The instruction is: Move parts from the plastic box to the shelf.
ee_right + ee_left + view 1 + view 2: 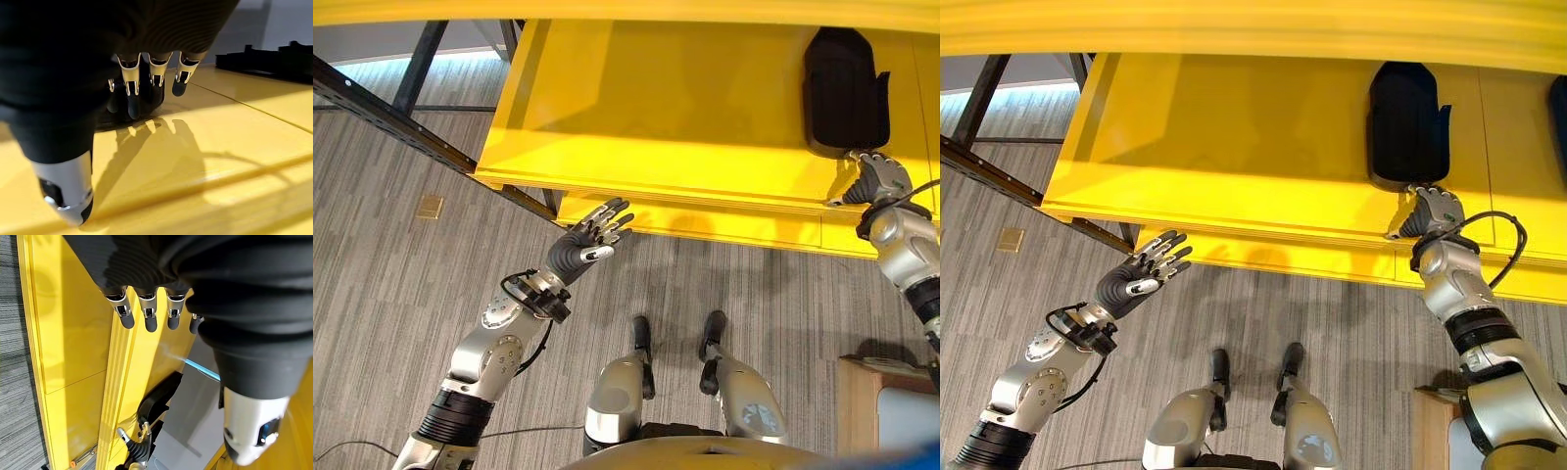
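Note:
A black moulded part [845,88] lies flat on the yellow shelf [656,117], well in from its left end. My right hand [876,176] is over the shelf's front edge, just in front of that part. Its fingers [131,93] are relaxed and hold nothing, with their tips at the part's near end [146,100]; whether they touch it I cannot tell. My left hand [592,235] hangs open in the air in front of the shelf, higher than its front lip, fingers spread and empty. The left wrist view looks along the shelf edge to the black part [159,399] and the right hand [134,448].
A second black part [274,58] lies further right on the shelf. Dark metal frame beams [391,117] run at the left. A small brown plate [431,206] is set in the grey carpet. A wooden box corner [876,387] shows at the lower right.

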